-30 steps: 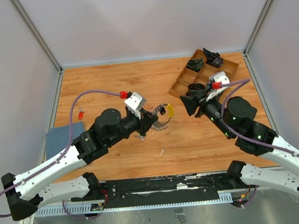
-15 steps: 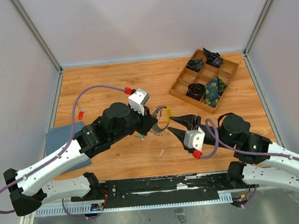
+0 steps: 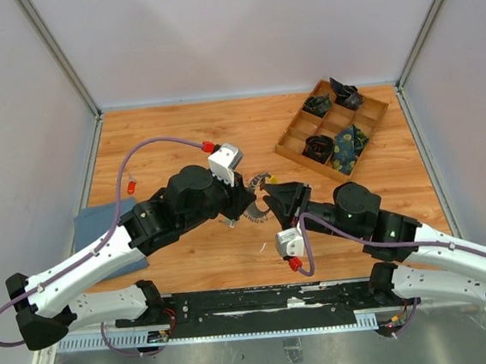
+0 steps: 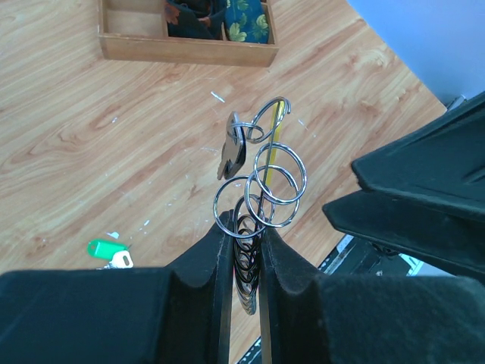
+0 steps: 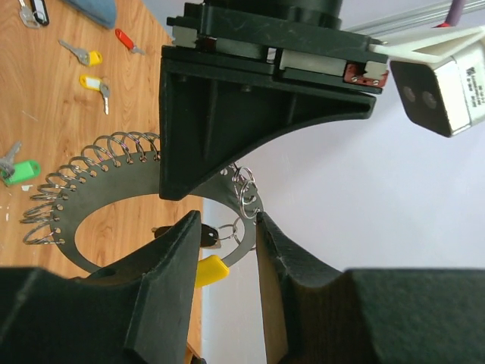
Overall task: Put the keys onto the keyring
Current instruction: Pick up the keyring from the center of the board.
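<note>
My left gripper (image 4: 244,227) is shut on the keyring (image 4: 261,189), a flat silver arc strung with many small split rings, and holds it above the table. A yellow sleeve (image 5: 210,271) caps one end, and a black-headed key (image 4: 233,152) hangs beside it. My right gripper (image 5: 227,227) is open, its fingers just short of the keyring (image 5: 98,189). In the top view both grippers nearly meet at the keyring (image 3: 263,180). Loose keys lie on the wood: yellow-headed keys (image 5: 89,56), a red one (image 5: 127,40) and a green one (image 4: 106,250).
A wooden compartment tray (image 3: 291,139) with dark rolled fabric bundles stands at the back right. A blue cloth (image 3: 101,230) lies at the left edge, partly under my left arm. White walls close in the table on three sides.
My right arm swung from beside the wooden tray across to the keyring, and its jaws narrowed a little, still short of the ring. My left arm shifted slightly and kept its grip.
</note>
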Available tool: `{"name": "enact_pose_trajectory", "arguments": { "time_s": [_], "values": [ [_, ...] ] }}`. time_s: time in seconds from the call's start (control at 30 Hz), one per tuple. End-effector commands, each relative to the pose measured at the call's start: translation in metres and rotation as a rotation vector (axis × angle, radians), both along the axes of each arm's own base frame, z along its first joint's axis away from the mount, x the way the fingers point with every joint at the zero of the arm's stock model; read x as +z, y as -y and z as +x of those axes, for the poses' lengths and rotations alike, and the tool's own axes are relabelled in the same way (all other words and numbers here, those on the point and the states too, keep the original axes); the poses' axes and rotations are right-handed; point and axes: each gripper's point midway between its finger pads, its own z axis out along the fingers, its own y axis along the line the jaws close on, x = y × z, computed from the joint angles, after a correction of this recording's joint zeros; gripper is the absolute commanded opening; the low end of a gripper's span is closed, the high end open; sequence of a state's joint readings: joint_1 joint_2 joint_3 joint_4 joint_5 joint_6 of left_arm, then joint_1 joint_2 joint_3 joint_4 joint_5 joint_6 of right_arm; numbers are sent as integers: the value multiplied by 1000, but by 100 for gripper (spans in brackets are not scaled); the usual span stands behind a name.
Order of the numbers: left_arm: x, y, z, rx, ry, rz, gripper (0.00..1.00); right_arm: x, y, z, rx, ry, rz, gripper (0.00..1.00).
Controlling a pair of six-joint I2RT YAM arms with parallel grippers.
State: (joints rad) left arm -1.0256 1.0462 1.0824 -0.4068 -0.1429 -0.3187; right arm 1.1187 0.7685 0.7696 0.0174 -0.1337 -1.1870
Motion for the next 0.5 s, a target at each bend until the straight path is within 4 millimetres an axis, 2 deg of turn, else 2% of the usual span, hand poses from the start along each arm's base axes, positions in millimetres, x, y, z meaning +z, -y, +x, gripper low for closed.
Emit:
{"name": "enact_pose_trajectory", "arguments": {
  "time_s": [0.0,0.27,0.47],
  "values": [
    [26,6,-4,-18,26,-68,0,23,-1,6,-28,109,22,35],
    [25,6,-4,-21,24,-69,1,33,-6,14,-54,152,38,30],
    [25,5,-5,-21,25,-71,0,34,-9,17,-67,159,36,28]
  ]
}}
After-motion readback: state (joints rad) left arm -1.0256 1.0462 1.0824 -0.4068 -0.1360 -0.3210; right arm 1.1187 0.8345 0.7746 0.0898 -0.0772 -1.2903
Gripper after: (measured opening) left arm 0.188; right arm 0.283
